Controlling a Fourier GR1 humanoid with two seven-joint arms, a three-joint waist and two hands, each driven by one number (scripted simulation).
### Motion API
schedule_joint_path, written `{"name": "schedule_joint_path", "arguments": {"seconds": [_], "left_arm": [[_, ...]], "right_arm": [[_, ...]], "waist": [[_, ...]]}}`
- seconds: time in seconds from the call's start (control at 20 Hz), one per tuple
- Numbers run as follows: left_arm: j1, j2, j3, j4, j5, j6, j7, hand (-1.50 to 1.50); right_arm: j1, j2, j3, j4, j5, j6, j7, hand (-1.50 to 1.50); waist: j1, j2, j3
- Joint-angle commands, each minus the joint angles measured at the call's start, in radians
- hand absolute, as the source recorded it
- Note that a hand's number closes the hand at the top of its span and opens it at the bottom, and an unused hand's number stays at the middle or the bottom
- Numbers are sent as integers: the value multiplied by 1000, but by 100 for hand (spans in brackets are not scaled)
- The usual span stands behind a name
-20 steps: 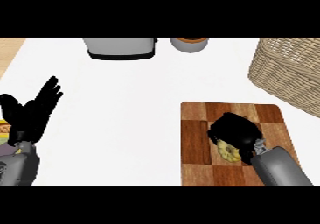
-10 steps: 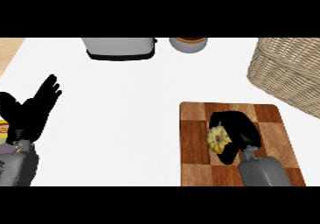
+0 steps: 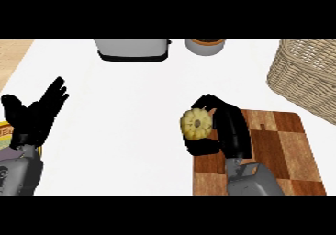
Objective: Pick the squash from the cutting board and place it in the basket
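Observation:
The squash [image 3: 196, 125], pale yellow and round, sits in my right hand [image 3: 228, 128], whose fingers and thumb curl round it. Hand and squash are at the left edge of the wooden cutting board [image 3: 279, 151], partly out over the white counter. The wicker basket [image 3: 311, 78] stands at the right edge, beyond the board's far right corner. My left hand [image 3: 35, 114] rests open near the left edge, fingers pointing up.
A grey toaster-like appliance [image 3: 132, 49] and a small round container [image 3: 206, 46] stand along the counter's back. A patterned plate [image 3: 2, 135] shows at the far left, under my left hand. The white counter [image 3: 123, 119] stretches between the hands.
My right hand, curled on the squash, has moved left and up from the board's middle to its left edge, turning so the squash faces left. The left hand stayed put.

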Motion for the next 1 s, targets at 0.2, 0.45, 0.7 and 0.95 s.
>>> {"name": "schedule_joint_path", "arguments": {"seconds": [0.2,0.45,0.7,0.95], "left_arm": [[18,-17,-1,-4,-21,26,-8,0],[-46,23,30,22,3,-5,26,0],[2,9,24,31,-14,-8,-28,0],[4,8,14,-19,-8,-18,6,0]], "right_arm": [[-227,6,146,-183,224,-119,509,150],[-399,6,72,-176,298,19,660,150],[-558,-14,-148,-104,264,127,608,150],[-673,-71,-279,63,272,82,545,150]], "waist": [[-12,1,-2],[-12,4,-1],[-10,6,-1],[-4,7,-1]]}}
